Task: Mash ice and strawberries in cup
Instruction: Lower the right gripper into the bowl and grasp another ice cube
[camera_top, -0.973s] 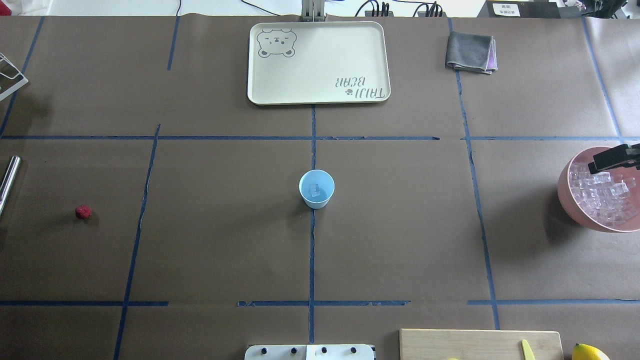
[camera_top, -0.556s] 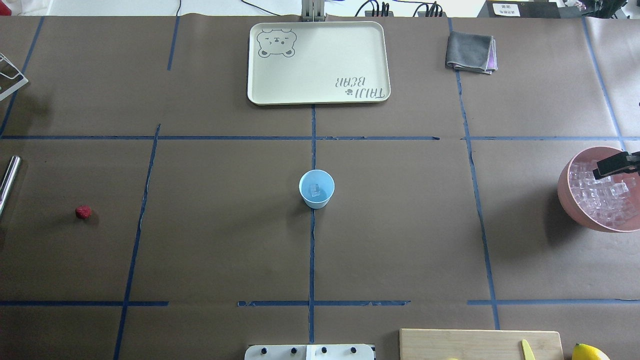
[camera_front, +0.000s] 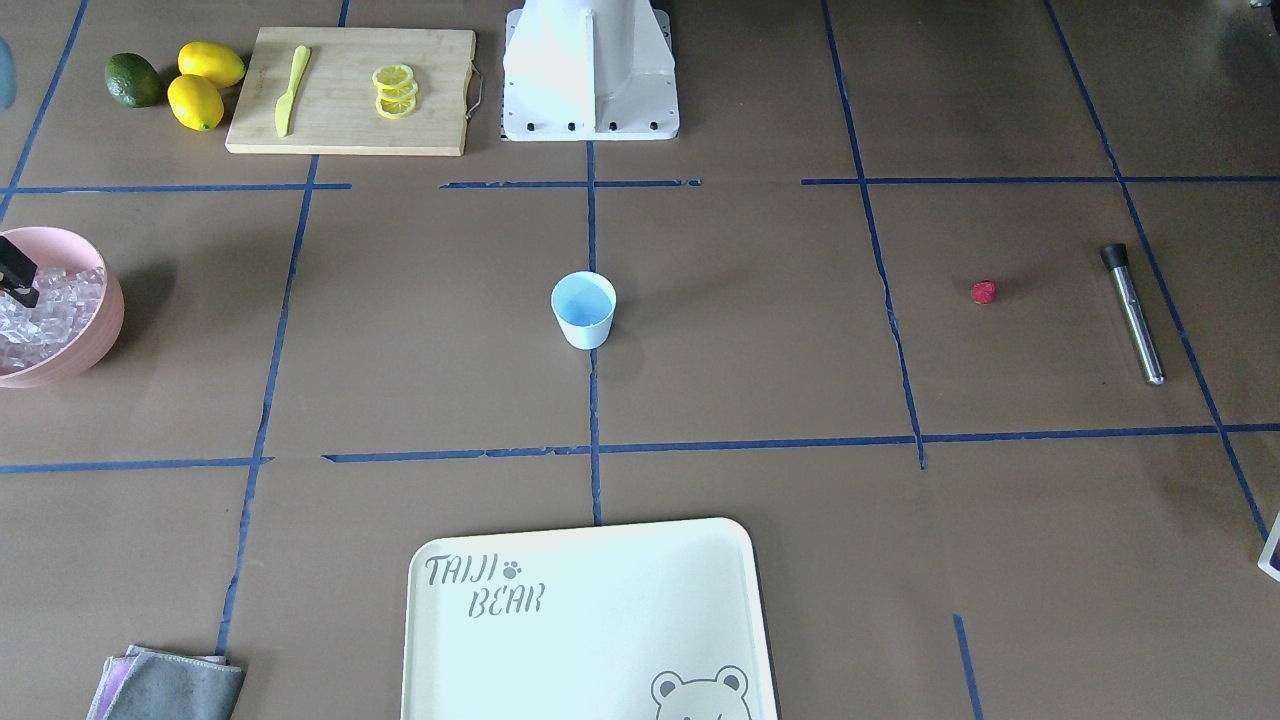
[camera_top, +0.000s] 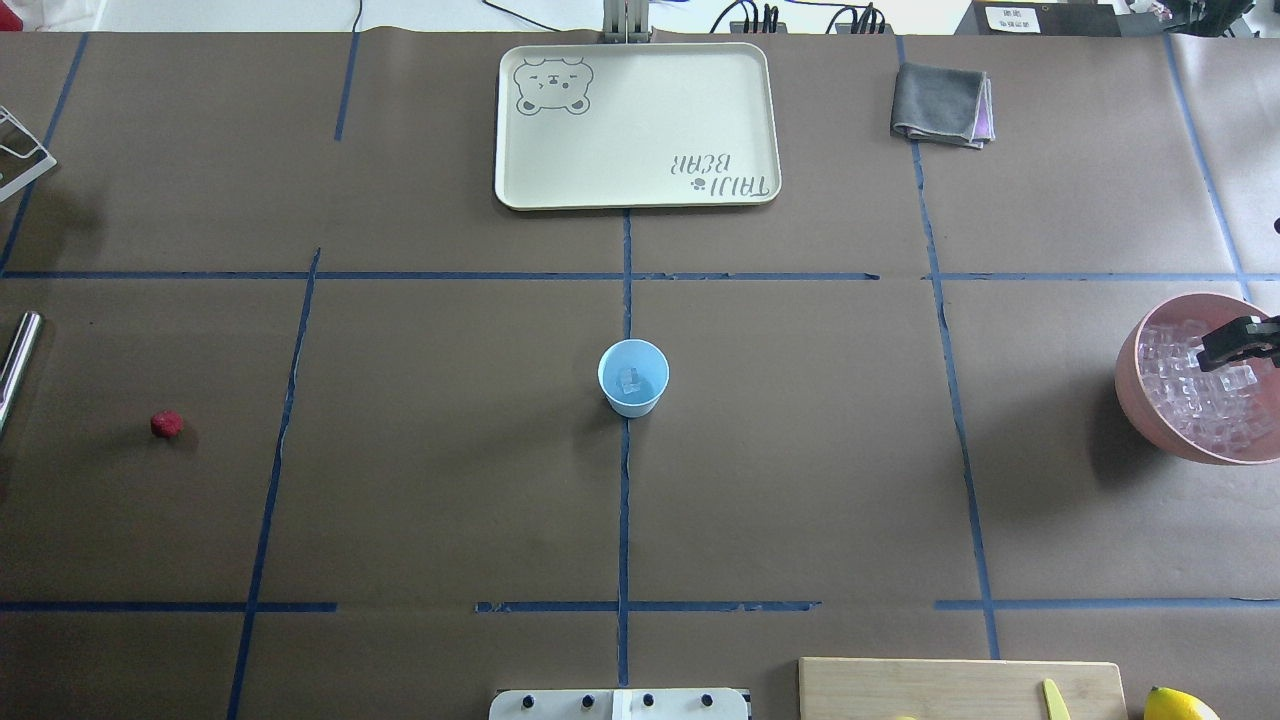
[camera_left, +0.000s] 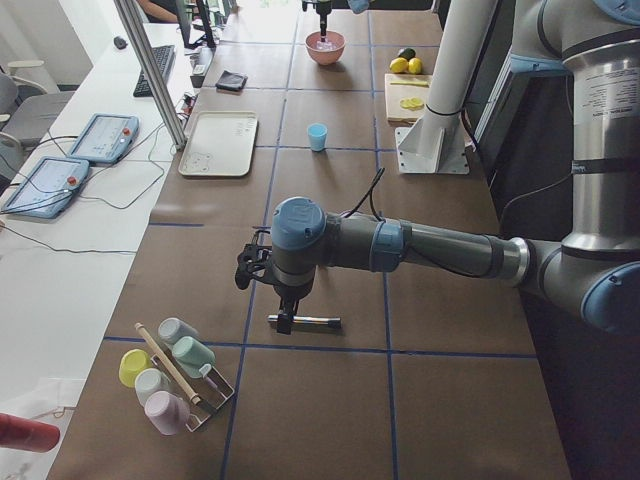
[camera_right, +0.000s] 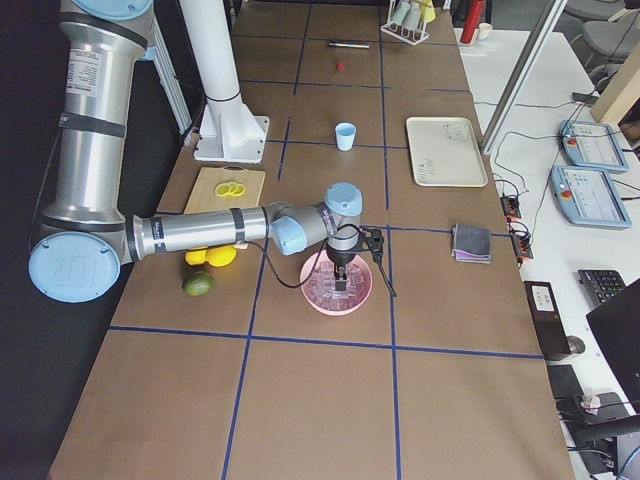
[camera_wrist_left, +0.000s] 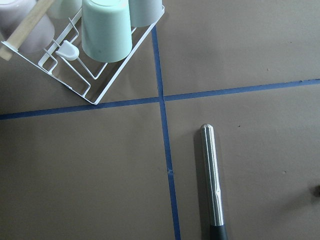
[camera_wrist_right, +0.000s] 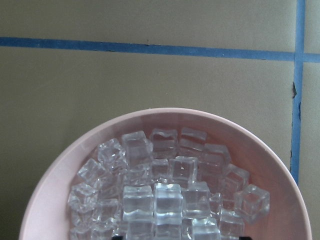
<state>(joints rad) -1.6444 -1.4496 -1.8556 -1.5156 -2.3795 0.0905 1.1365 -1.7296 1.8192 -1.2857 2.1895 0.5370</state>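
The pale-blue cup (camera_top: 633, 378) stands upright at the table's centre with one ice cube (camera_top: 630, 379) in it; it also shows in the front view (camera_front: 583, 308). The red strawberry (camera_top: 166, 424) lies alone far to the left. More ice (camera_wrist_right: 165, 195) fills a pink bowl (camera_top: 1150, 415) at the right edge. My right gripper (camera_top: 1238, 343) hangs low over that ice; its jaws are open. My left gripper (camera_left: 287, 318) shows only in the exterior left view, above a steel muddler (camera_wrist_left: 212, 180); I cannot tell its state.
A cream tray (camera_top: 636, 125) and a folded grey cloth (camera_top: 940, 104) lie at the far side. A cutting board (camera_front: 350, 90) with lemon slices and a knife, lemons and an avocado sit near the robot's base. A rack of cups (camera_wrist_left: 100, 50) stands beyond the muddler.
My right gripper has moved lower over the pink bowl, closer to the ice. The cup, strawberry and muddler have not moved.
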